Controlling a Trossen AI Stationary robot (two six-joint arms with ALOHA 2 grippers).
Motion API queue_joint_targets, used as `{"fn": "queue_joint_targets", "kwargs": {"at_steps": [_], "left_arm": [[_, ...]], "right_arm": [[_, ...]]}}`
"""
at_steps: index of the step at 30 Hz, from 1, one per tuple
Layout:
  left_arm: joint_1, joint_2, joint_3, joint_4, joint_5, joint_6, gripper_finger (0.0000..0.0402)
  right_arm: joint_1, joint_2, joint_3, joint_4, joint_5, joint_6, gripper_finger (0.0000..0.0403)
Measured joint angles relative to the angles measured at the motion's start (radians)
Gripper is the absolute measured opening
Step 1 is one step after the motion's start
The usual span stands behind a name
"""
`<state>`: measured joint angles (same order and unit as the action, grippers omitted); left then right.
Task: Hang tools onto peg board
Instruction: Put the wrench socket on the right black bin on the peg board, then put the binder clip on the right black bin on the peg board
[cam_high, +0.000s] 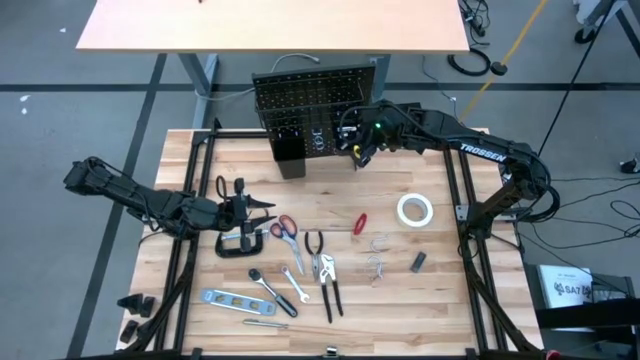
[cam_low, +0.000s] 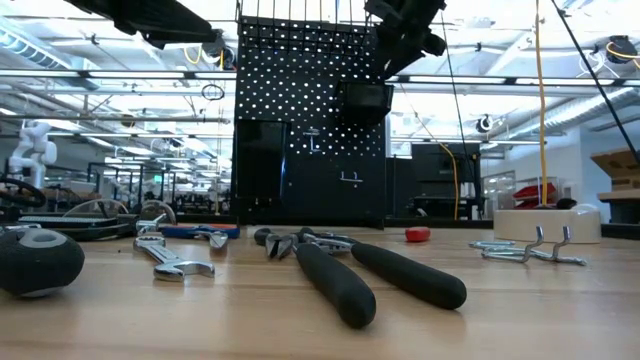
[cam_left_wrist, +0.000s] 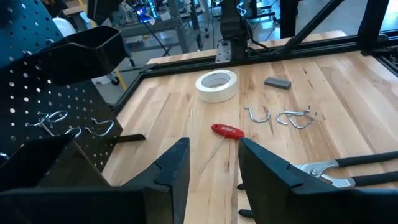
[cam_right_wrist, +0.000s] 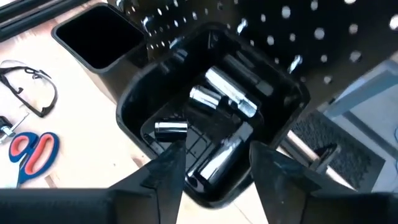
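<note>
Two hands in play: right hand sits up at the upright black perforated metal peg board, fingers parted with nothing between them, poised directly over a small black plastic bin hung on the board. Bin holds several shiny metal sockets, so that lot looks stowed. A second, open black bin sits lower, nearer the surface; contents not visible. A few wire hooks are on the board face, nothing hanging from them as far as I can see. Left hand hovers high over the tan wooden surface, fingers apart, empty, just beside the black C-clamp and near the red-handled scissors. Still lying loose: safety glasses, black-handled pliers, the second pair of pliers, ratchet wrench, blue-grey level, red-handled screwdriver, white tape roll, loose wire hooks, small dark block. My read: early in the job, only the bin parts done, nearly every hand tool left to hang.
</note>
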<state>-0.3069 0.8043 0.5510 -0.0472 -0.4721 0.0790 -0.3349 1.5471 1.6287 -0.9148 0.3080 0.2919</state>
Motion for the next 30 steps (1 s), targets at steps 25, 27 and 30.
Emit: {"fn": "queue_joint_targets", "kwargs": {"at_steps": [25,27,30], "left_arm": [[-0.001,0.0,0.0,-0.101,0.152,-0.23,0.0132],[-0.001,0.0,0.0,-0.099,0.162,-0.232,0.0132],[-0.001,0.0,0.0,-0.094,0.184,-0.232,0.0132]], "right_arm": [[0.635,-0.001,-0.165,-0.065,0.214,0.548,0.0169],[0.675,-0.001,-0.204,-0.045,0.209,0.594,0.0169],[0.728,0.0,-0.243,-0.03,0.205,0.679,0.0169]]}}
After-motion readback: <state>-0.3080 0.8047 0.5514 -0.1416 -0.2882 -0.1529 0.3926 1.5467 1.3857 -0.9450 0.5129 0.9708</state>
